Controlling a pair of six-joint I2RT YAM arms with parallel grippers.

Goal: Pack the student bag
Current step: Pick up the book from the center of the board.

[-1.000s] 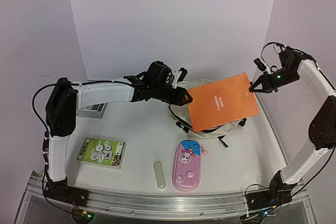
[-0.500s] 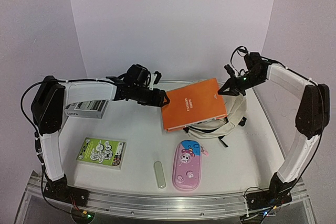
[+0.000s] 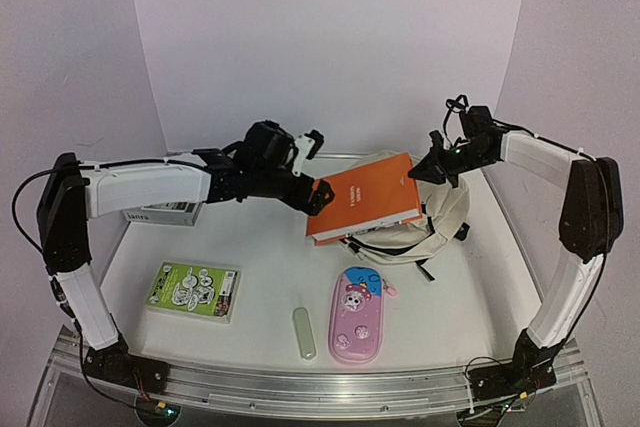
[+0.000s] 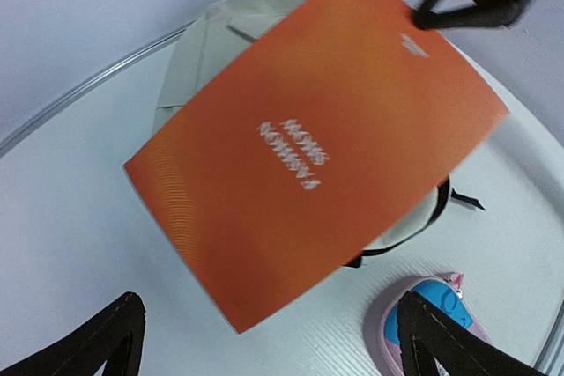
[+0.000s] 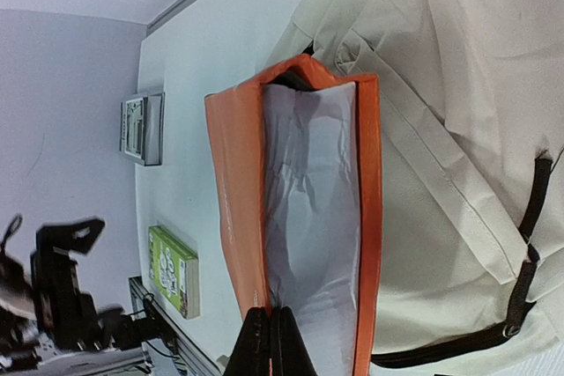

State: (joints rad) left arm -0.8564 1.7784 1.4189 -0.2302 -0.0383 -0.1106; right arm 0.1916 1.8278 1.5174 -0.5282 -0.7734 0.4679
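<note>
student bag x1 under 1 orange book, r claw clamped on it, l claw apart

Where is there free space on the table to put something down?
Bare table lies between the green packet and the bag, and right of the pencil case. It is crowded at the back right, around the book and bag.

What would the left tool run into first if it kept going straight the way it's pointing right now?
Most likely the orange book: it fills the wrist view dead ahead of the open left tool, with the student bag behind it. Depth is hard to judge, though.
</note>
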